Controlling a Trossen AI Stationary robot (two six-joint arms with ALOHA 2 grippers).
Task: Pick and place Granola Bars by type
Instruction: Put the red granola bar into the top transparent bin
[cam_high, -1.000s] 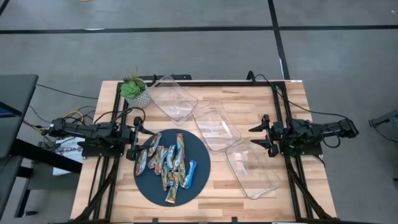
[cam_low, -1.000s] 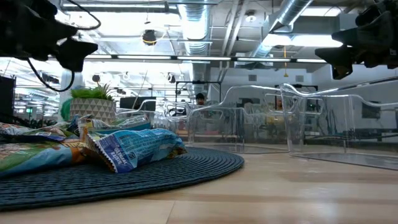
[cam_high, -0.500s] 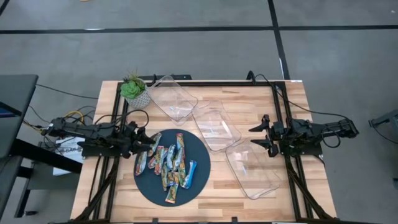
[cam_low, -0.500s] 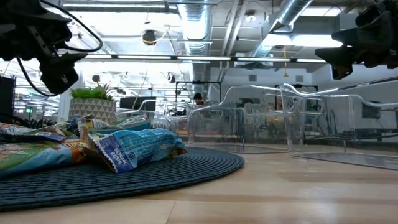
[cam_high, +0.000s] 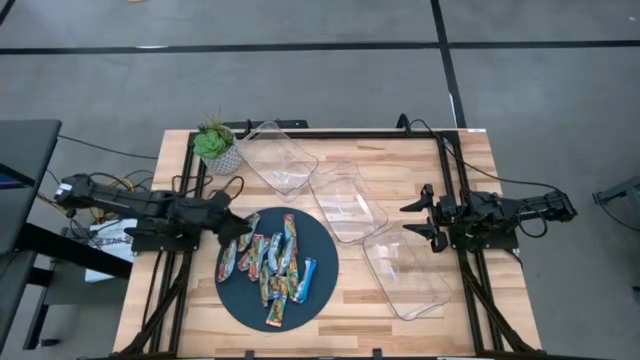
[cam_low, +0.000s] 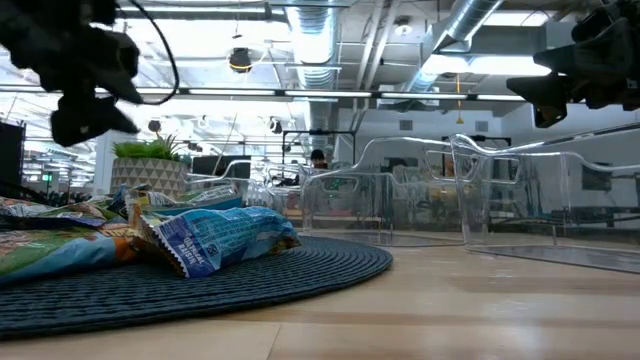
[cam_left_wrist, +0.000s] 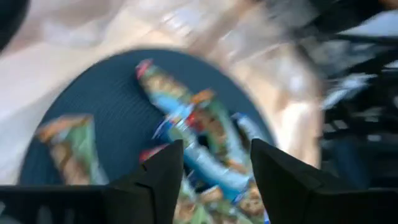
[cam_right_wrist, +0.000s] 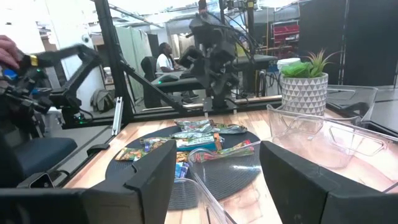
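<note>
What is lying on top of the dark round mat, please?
The Granola Bars lie piled on the round mat, about a dozen. They overlap, so anything beneath them is hidden. The left gripper hovers open above.

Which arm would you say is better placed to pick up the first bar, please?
Left: its open end effector is over the bars on the round mat; the right end effector waits beside the trays.

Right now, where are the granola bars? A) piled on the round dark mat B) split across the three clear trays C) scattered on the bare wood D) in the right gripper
A: in the high view the granola bars all lie heaped on the round dark mat, the three clear trays hold nothing, and the right gripper waits open beside them, holding nothing.
</note>
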